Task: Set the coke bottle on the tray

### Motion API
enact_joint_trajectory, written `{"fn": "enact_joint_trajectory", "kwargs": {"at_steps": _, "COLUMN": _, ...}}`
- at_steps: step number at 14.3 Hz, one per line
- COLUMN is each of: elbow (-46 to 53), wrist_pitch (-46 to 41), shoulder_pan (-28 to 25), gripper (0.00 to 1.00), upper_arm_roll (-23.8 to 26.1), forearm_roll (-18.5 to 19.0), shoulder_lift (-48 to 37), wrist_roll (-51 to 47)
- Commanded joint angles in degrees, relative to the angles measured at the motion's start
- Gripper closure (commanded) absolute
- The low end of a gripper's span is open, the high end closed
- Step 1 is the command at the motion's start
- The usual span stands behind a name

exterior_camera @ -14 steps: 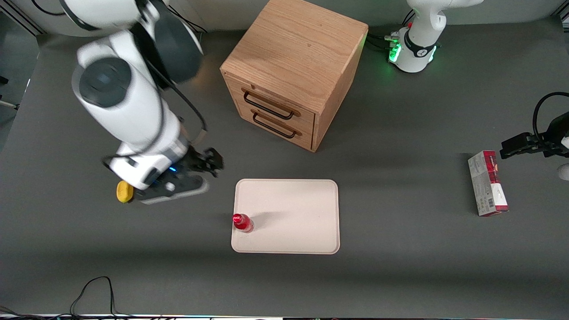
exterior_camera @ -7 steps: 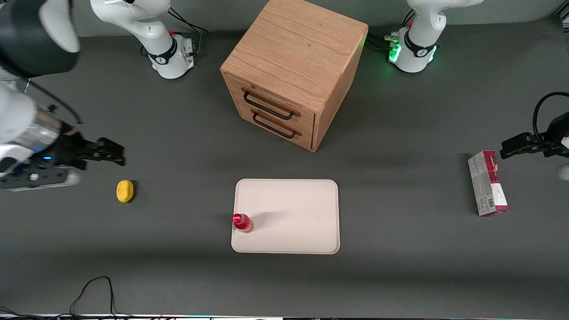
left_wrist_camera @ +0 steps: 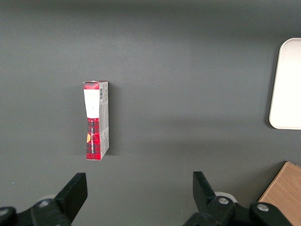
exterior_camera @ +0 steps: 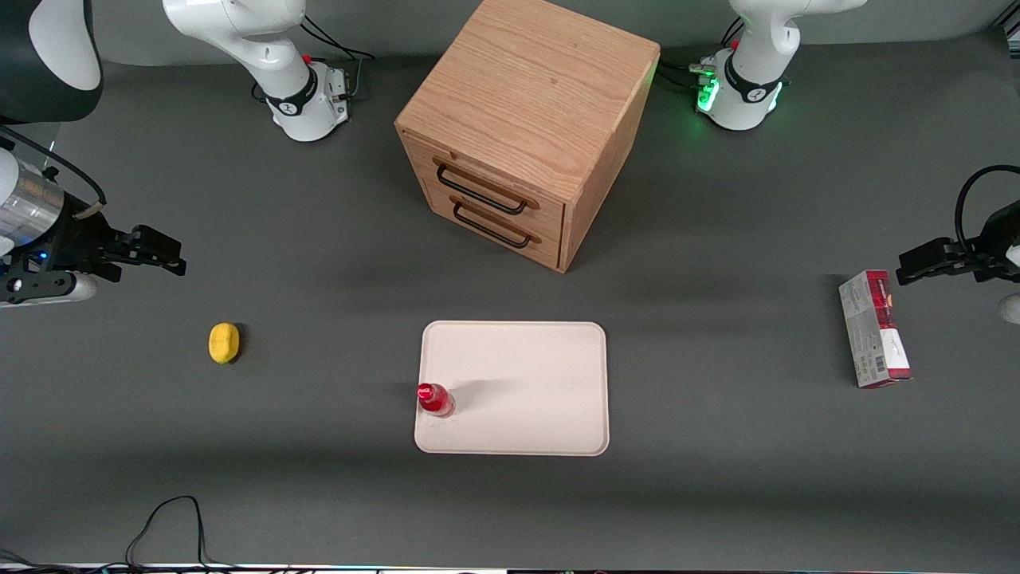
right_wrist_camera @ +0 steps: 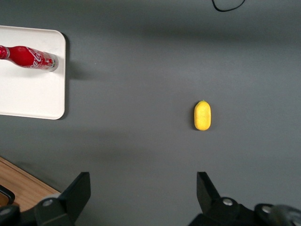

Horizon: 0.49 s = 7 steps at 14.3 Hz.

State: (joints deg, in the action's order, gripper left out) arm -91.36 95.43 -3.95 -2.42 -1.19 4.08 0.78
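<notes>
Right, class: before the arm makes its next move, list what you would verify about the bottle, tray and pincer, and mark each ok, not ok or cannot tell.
1. Small red coke bottle stands upright on the flat cream rectangular tray: ok.
2. Bottle sits well inside the rim: not ok, it is at the tray's edge toward the working arm's end.
3. Pincer open and empty: ok.
4. Pincer clear of the bottle, toward the working arm's end of the table: ok.
5. Yellow oval lump lies apart from the tray: ok.
</notes>
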Motion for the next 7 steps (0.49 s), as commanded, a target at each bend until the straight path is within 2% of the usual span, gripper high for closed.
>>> {"fn": "enact_joint_trajectory", "kwargs": {"at_steps": 1, "elbow": -1.5, "wrist_pitch": 1.0, "shoulder_pan": 0.6, "gripper": 0.0, "upper_arm_roll": -0.7, "forearm_roll": -0.7, "shoulder_lift": -1.6, "wrist_roll": 1.3}}
{"fn": "enact_joint_trajectory", "kwargs": {"at_steps": 7, "elbow": -0.4, "wrist_pitch": -0.7, "shoulder_pan": 0.9, "gripper": 0.0, "upper_arm_roll": -1.4, "forearm_roll": 1.4, "shoulder_lift": -1.4, "wrist_roll": 1.1}}
